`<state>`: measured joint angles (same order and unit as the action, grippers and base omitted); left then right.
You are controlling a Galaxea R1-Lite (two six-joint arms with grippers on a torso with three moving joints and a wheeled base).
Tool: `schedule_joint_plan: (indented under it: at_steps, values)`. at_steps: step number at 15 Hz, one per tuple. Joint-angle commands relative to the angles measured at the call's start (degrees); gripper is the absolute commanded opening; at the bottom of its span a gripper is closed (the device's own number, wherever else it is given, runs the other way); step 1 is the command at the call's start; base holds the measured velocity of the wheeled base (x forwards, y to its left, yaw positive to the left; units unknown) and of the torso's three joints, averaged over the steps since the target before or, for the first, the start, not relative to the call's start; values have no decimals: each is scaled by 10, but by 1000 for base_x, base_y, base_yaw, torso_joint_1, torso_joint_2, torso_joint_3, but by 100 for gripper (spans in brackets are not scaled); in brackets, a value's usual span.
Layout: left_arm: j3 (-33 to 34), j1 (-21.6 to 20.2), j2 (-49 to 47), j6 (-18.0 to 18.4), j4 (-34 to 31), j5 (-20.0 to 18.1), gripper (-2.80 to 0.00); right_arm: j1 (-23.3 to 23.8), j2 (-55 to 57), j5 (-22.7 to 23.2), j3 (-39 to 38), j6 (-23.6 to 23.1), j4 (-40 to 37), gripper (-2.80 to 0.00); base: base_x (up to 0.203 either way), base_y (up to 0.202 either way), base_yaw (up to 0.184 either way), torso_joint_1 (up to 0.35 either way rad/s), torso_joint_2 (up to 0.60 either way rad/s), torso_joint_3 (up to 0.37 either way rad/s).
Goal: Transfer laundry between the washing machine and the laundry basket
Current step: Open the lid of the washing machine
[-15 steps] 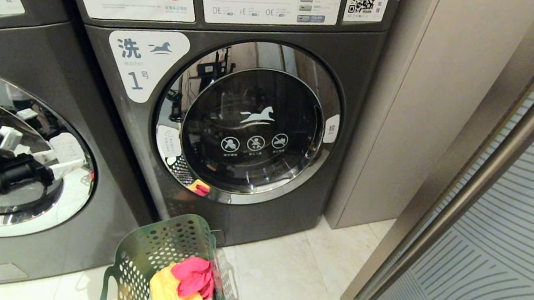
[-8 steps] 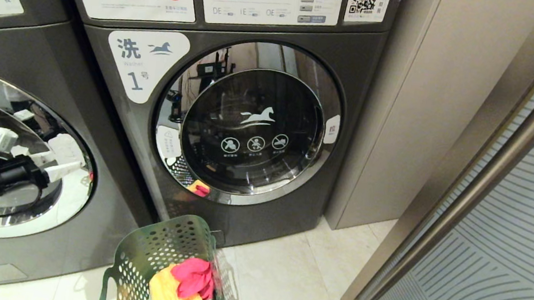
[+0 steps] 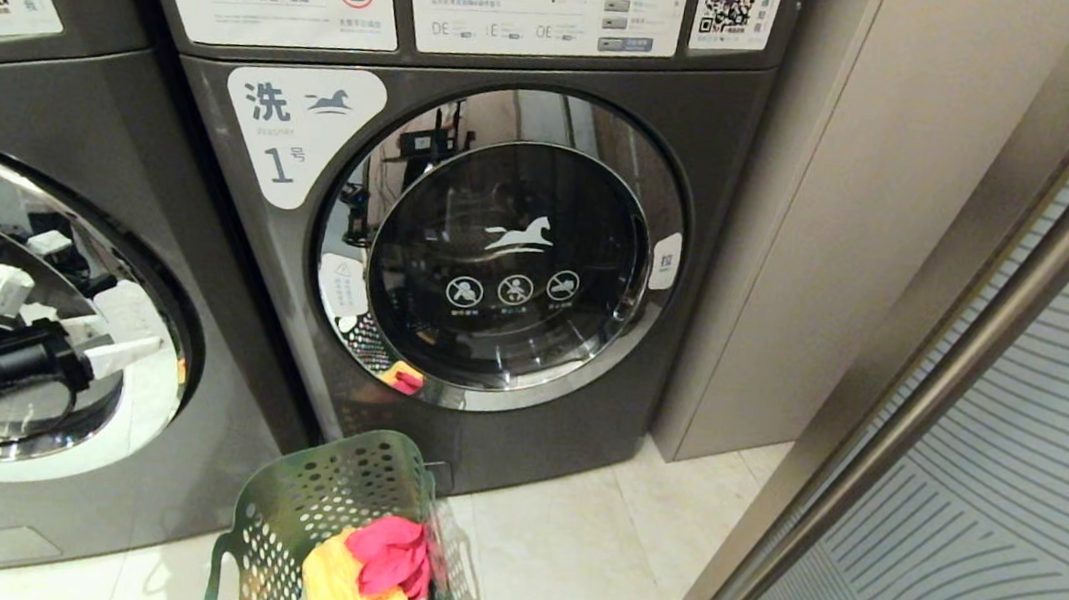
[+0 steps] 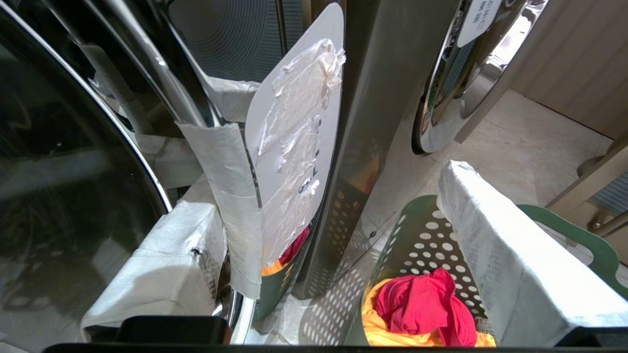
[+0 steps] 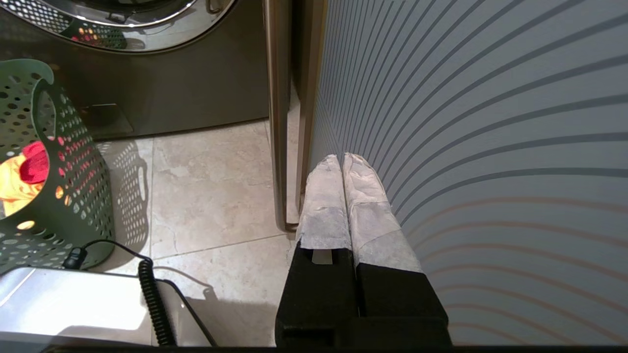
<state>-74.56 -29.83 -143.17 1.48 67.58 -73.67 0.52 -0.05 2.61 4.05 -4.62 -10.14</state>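
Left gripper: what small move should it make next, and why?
Probably close the left gripper on the taped door edge of the washing machine: its door is slightly ajar, the open jaws straddle that edge, and the laundry lies in the laundry basket.

The laundry basket [image 3: 310, 506] is cut off below.

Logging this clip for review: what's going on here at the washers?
The left gripper is open at the door edge of the washer left of the one marked 1, one finger against the chrome rim and nothing held. That door looks slightly open. The basket stands on the floor before the machines with pink and yellow laundry inside. The right gripper is shut and empty, parked beside the striped panel.
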Motion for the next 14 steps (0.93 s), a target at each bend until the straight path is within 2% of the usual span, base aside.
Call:
schedule_joint_plan:
  at_steps: [1,5,8,14]
  values:
    - [0,-13,-3,0,4,3,0,0,0,0,0,0,-1,-280,0,0,0,0,0,0]
    - [-35,-55,-25,-3,3,3,0,0,0,0,0,0,-1,-280,0,0,0,0,0,0]
    - [-51,-87,-28,-26,4,4,0,0,0,0,0,0,-1,-280,0,0,0,0,0,0]
    - [-62,-118,-27,-42,4,3,0,0,0,0,0,-1,-1,-280,0,0,0,0,0,0]
